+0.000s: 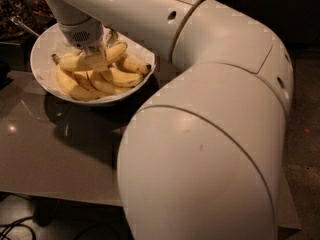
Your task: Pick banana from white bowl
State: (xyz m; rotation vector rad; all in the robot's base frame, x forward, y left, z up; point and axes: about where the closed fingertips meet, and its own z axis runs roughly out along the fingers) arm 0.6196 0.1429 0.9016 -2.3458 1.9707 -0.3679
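My tool [95, 60] is down inside the large, round, shallow white bowl [42, 54], pressed in among the fruit. Whether it is clenched or released I cannot tell. It sits right on the long, gently curved yellow banana [70, 62], which lies on top of the pile with its brownish stem end pointing left. Under and beside that banana lie shorter yellow bananas [120, 77] with dark tips, all inside the bowl. Above the tool, my wrist has a small perforated grille [82, 35]. The bowl rests on a smooth grey-brown table [50, 149], and my bulky white arm [210, 134] fills the right side.
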